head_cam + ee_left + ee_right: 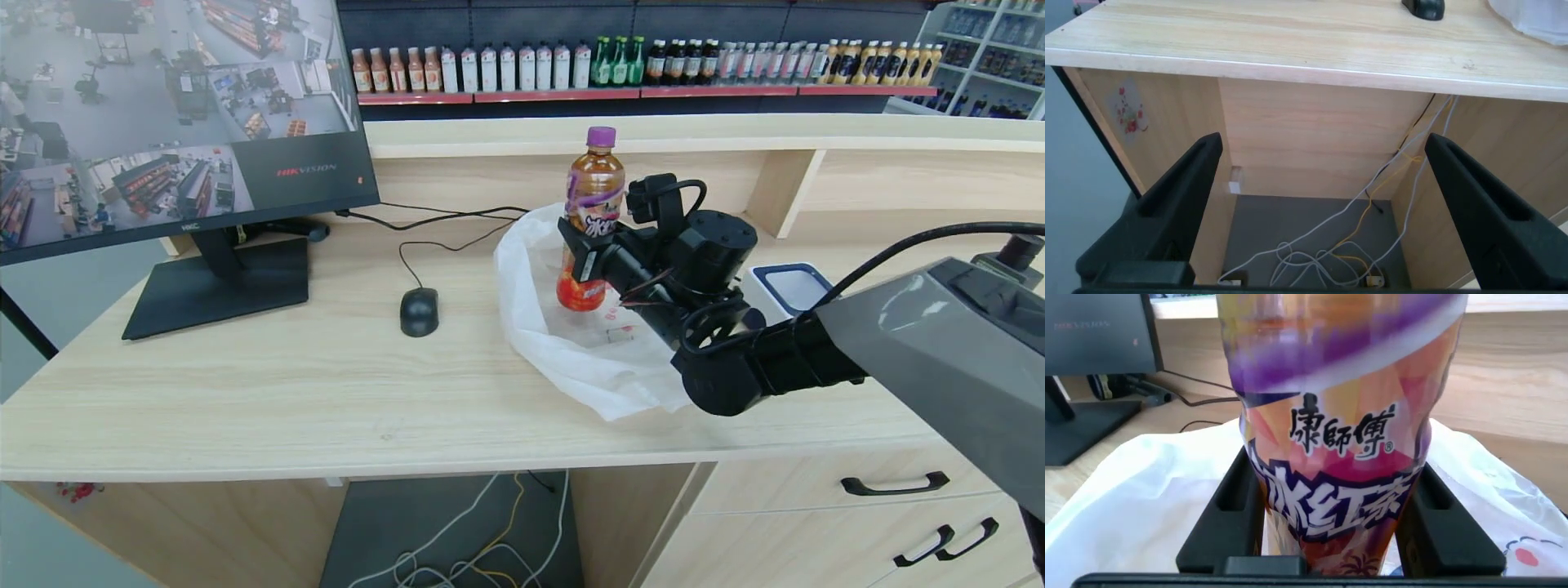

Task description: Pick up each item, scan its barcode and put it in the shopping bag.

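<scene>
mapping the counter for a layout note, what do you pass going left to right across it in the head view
monitor → mouse → shopping bag → white box with a blue rim

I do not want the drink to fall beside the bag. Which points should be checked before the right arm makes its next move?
1. Grip: right gripper shut around the middle of the bottle, bottle upright: ok.
2. Bottle in line with the shopping bag: hangs over it in the head view: ok.
3. Bag mouth open wide enough: cannot tell.
4. Barcode read by the scanner: cannot tell.
5. Left gripper out of the way: open, low before the counter front: ok.
</scene>
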